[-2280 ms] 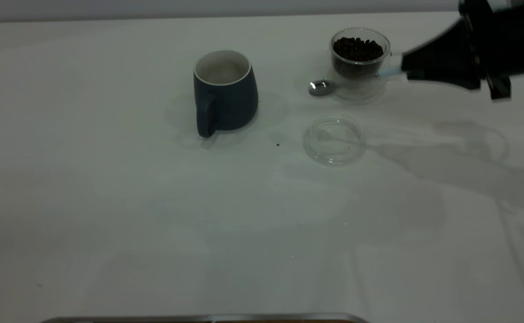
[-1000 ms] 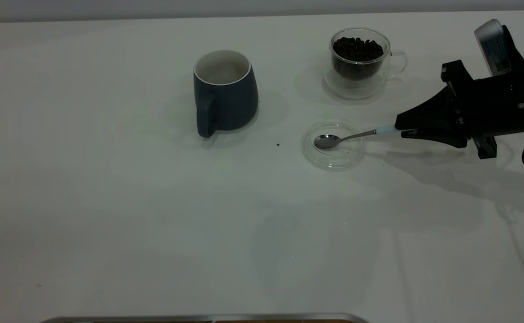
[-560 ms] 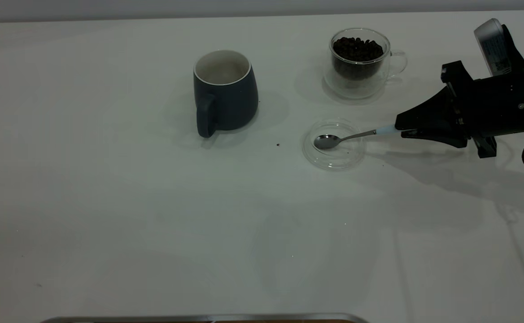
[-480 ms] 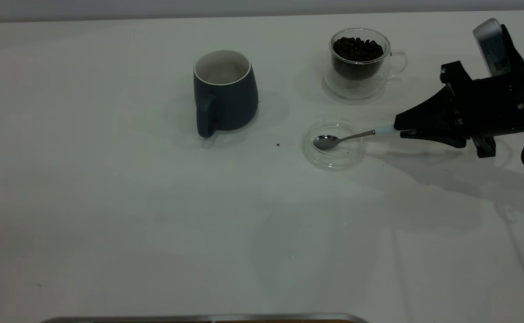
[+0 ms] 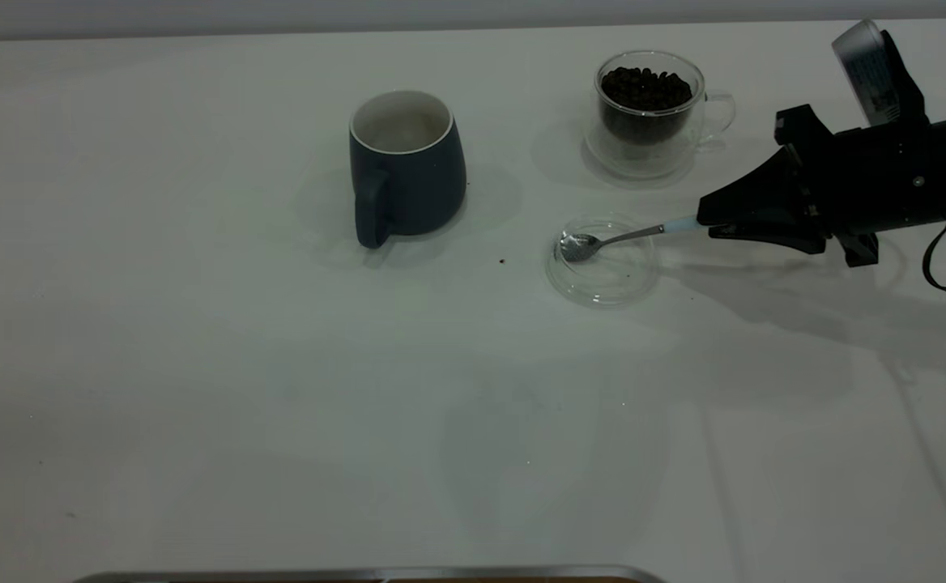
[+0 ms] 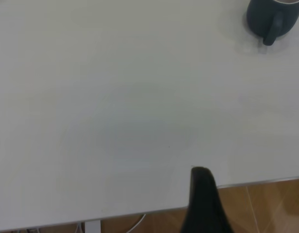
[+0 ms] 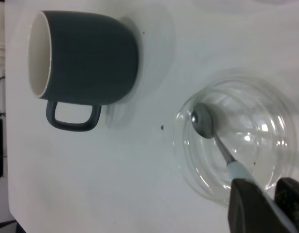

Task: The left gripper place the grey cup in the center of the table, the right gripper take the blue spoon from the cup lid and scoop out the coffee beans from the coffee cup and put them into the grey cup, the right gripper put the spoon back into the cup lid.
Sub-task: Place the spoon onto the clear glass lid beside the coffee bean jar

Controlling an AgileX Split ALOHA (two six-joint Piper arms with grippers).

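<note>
The white table [image 5: 198, 364] carries everything. The right gripper [image 5: 704, 220] is clenched on the pale handle end of the blue spoon [image 5: 611, 240], whose shiny bowl reaches out ahead of the fingertips over the clear cup lid [image 5: 602, 279]. Beyond the lid from the fingers stands the grey cup [image 5: 412, 174], upright, white inside. The coffee cup [image 5: 649, 113], heaped with dark coffee beans [image 5: 645, 87], sits beside the gripper. Only one black finger [image 6: 203, 204] of the left gripper shows, at the table edge; it is wide open and empty.
</note>
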